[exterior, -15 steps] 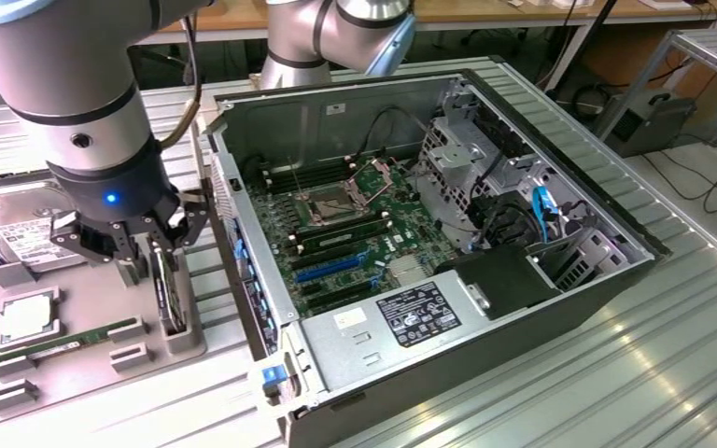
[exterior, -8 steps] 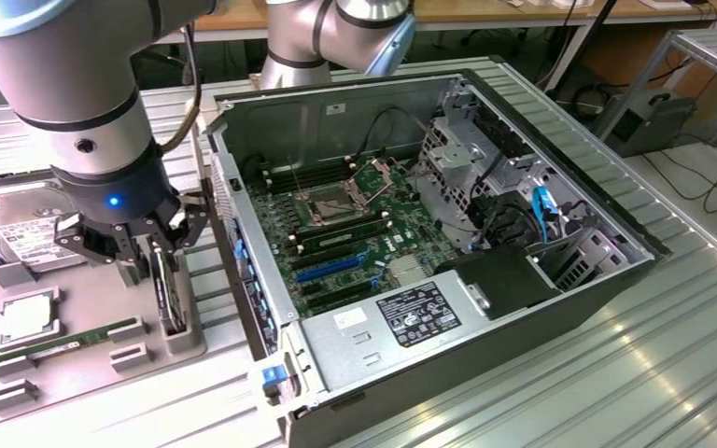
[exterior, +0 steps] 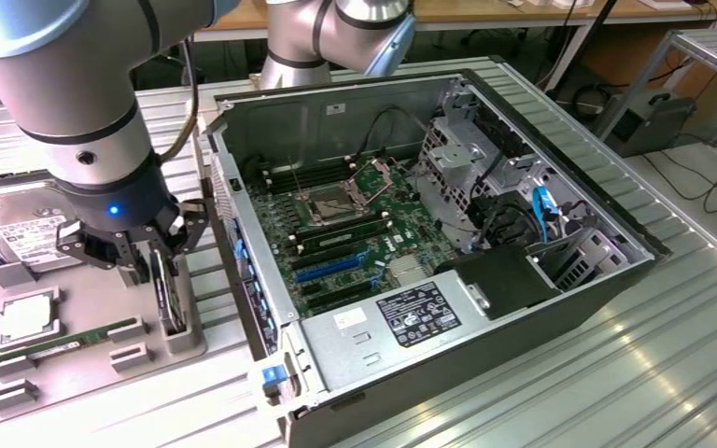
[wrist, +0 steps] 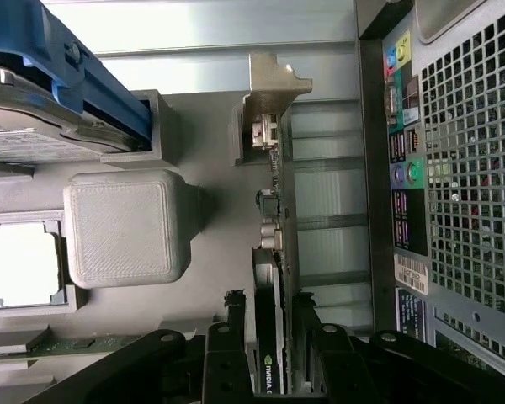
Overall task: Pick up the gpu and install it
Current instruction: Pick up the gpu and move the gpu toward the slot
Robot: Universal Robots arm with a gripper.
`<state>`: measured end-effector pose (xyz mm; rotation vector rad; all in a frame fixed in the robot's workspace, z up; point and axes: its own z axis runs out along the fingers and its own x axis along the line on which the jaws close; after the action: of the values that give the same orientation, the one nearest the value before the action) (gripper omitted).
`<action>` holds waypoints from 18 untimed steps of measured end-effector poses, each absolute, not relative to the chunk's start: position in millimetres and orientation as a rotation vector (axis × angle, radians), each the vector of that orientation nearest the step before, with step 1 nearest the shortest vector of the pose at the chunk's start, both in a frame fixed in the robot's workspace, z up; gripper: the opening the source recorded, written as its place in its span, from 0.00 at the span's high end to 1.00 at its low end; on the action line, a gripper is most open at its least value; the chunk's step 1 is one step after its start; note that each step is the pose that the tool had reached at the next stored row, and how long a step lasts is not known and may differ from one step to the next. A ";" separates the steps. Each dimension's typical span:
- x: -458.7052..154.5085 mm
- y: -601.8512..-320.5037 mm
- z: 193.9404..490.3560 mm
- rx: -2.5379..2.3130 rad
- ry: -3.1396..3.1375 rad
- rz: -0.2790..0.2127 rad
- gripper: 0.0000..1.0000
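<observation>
Gpu (exterior: 169, 301) (wrist: 277, 220), a thin dark board with a silver metal bracket, stands on edge in a grey plastic holder (exterior: 187, 336) beside the open computer case (exterior: 608, 280). The gripper (exterior: 153, 266) (wrist: 269, 299) straddles it; can't tell whether the jaws are clamped.

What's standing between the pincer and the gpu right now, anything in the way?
Nothing visible. The pincer sits right at the gpu, which stands on edge on the grey tray, beside the computer case's rear panel. No object lies between them.
</observation>
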<state>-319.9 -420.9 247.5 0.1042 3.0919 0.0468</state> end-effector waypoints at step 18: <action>-319.9 -419.6 239.3 0.105 3.092 0.072 0.74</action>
<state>-319.9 -419.6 239.3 0.1050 3.0921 0.0721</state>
